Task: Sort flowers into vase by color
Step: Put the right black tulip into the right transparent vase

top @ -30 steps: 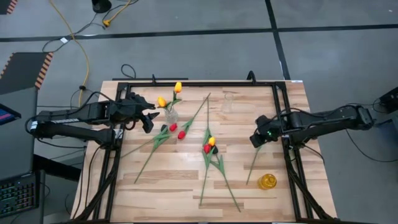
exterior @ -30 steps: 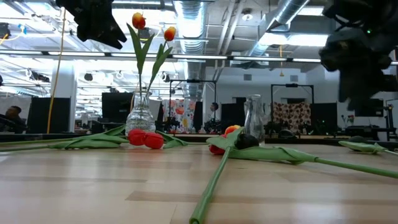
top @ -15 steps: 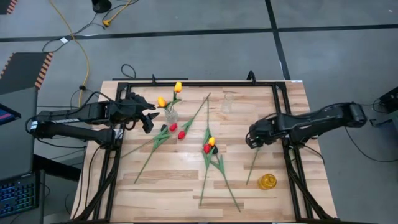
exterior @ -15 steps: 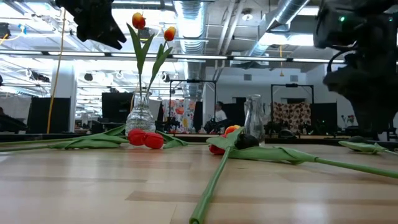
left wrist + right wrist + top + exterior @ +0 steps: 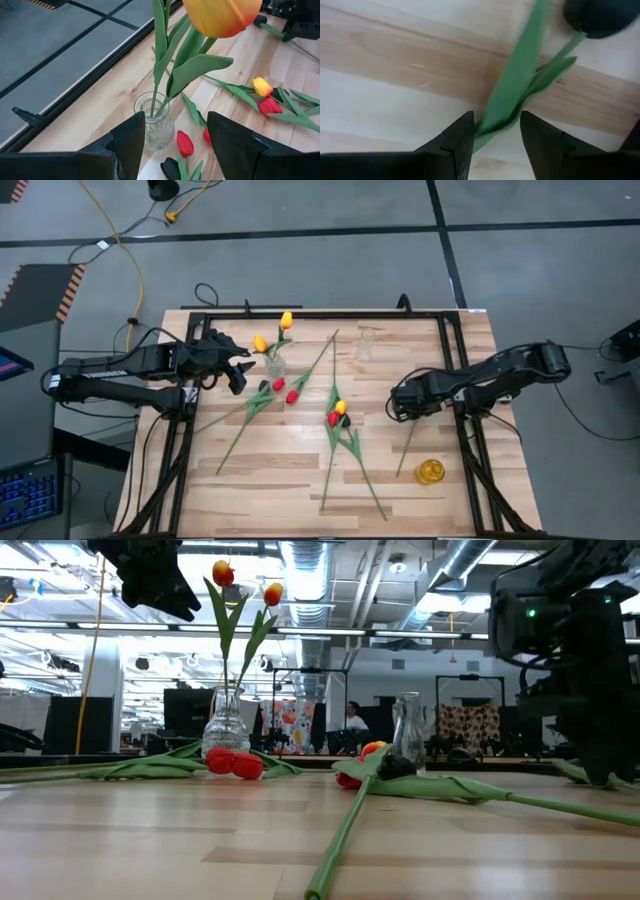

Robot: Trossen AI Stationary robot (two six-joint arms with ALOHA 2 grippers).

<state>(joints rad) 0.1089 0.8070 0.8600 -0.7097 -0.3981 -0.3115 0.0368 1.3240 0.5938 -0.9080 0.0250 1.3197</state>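
Observation:
A clear vase (image 5: 275, 366) holds two yellow tulips (image 5: 285, 321), also seen in the low view (image 5: 226, 720). My left gripper (image 5: 240, 372) hovers open beside it, level with the blooms (image 5: 175, 127). Red tulips (image 5: 285, 391), a red and yellow pair (image 5: 336, 415) and a near-black one (image 5: 167, 167) lie flat on the table. My right gripper (image 5: 400, 406) is low over another near-black tulip (image 5: 600, 17). It is open, with its fingers (image 5: 496, 120) either side of that tulip's green leaf (image 5: 517, 85), near the table (image 5: 600, 765).
An empty clear vase (image 5: 367, 345) stands near the far edge, and a yellow glass vase (image 5: 431, 472) stands near the right front. Long stems (image 5: 345, 450) cross the middle of the table. A black frame (image 5: 455, 370) runs along its sides.
My right gripper has moved toward the table's left and come down toward the near-black tulip, ending close to the tabletop. The flowers and vases have not moved.

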